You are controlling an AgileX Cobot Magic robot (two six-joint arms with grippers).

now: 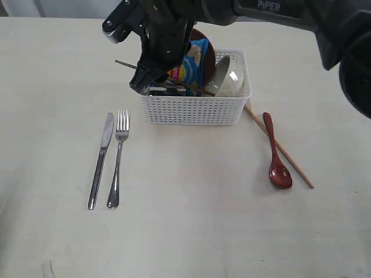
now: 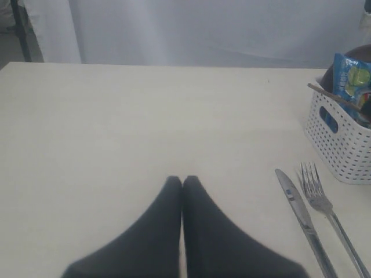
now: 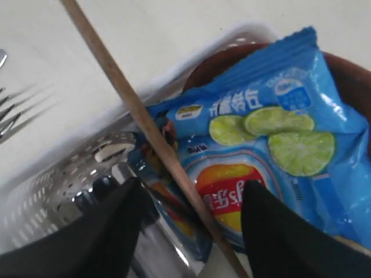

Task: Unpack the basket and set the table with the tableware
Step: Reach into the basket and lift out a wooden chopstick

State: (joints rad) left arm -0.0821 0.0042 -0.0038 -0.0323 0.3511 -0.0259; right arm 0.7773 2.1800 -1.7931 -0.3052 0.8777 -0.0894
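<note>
The white basket (image 1: 194, 110) stands at the back middle of the table (image 1: 191, 231). It holds a blue chip bag (image 1: 194, 66), a cream bowl (image 1: 229, 78), a brown plate (image 1: 203, 40), a steel cup (image 3: 98, 168) and a chopstick (image 1: 126, 64) that pokes out to the left. My right gripper (image 1: 145, 81) hangs open over the basket's left end. Its fingers straddle that chopstick (image 3: 145, 127) without touching it. Knife (image 1: 101, 159) and fork (image 1: 117, 159) lie side by side on the left. On the right lie the spoon (image 1: 280, 176) and another chopstick (image 1: 295, 169). My left gripper (image 2: 183, 180) is shut and empty above bare tabletop.
In the right wrist view the chip bag (image 3: 272, 133) leans on the brown plate (image 3: 348, 75) just behind the chopstick. From the left wrist view, knife (image 2: 301, 211), fork (image 2: 324, 205) and basket (image 2: 342, 139) lie off to one side. A white curtain backs the table's far edge.
</note>
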